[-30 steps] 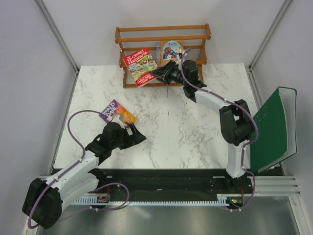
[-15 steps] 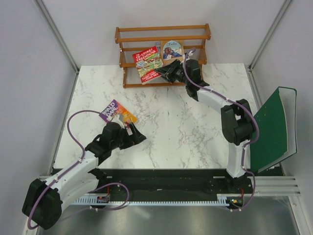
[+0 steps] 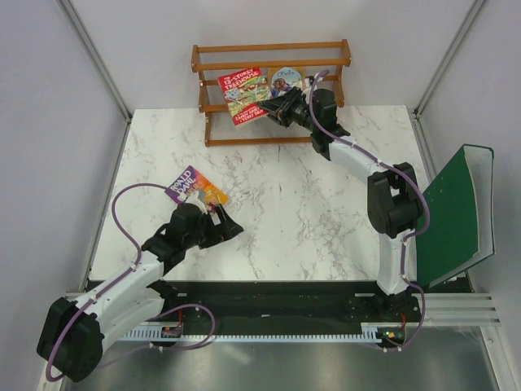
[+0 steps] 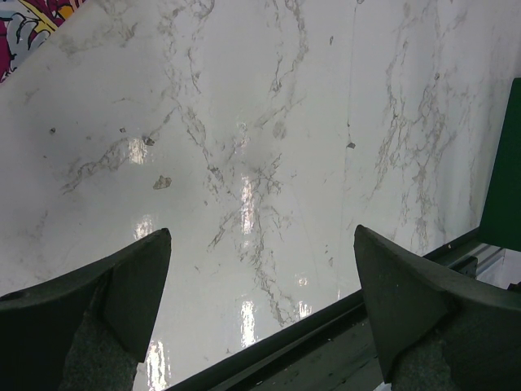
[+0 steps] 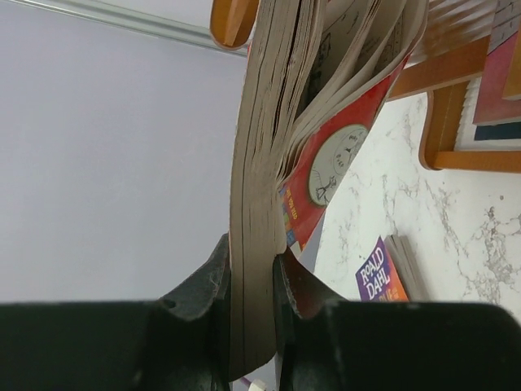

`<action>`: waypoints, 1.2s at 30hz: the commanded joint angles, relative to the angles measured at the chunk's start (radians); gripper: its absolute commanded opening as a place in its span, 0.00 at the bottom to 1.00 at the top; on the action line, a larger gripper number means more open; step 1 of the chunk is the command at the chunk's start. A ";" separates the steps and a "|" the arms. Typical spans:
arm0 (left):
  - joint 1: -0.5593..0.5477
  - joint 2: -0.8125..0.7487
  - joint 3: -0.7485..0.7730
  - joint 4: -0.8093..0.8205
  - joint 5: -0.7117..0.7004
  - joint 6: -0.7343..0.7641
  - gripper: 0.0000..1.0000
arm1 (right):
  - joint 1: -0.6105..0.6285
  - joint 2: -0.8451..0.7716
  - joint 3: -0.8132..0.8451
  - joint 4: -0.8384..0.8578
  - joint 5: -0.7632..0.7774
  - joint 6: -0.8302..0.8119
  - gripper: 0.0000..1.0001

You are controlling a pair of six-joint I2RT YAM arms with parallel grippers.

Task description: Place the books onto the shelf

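My right gripper (image 3: 274,109) is shut on the red cartoon-covered book (image 3: 244,95), holding it up in front of the brown wooden shelf (image 3: 273,47). In the right wrist view the book's page block (image 5: 260,163) is pinched between my right gripper's (image 5: 252,273) jaws, its pages fanning out. A tan book with a blue oval picture (image 3: 286,81) stands in the shelf. The purple and orange Roald Dahl book (image 3: 195,186) lies flat on the marble table. My left gripper (image 3: 230,230) rests just below it, open with nothing between the fingers (image 4: 122,285).
A large green binder (image 3: 453,213) leans at the table's right edge. White walls close in the table on three sides. A black rail (image 3: 269,311) runs along the near edge by the arm bases.
My right gripper has moved the red book a little further back, toward the shelf. The left arm has not moved.
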State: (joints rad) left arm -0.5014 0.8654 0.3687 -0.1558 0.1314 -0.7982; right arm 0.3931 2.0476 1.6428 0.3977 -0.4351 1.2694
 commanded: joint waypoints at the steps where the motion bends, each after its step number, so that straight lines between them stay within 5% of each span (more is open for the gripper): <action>1: 0.003 0.000 -0.007 0.013 -0.018 0.034 1.00 | -0.023 0.014 0.066 0.142 -0.025 0.054 0.00; 36: 0.001 -0.009 -0.017 0.022 -0.009 0.036 1.00 | -0.197 0.005 -0.049 0.165 0.027 0.019 0.04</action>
State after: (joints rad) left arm -0.5014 0.8654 0.3580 -0.1555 0.1322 -0.7982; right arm 0.2001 2.0674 1.5562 0.5076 -0.4309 1.2900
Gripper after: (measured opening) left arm 0.993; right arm 0.234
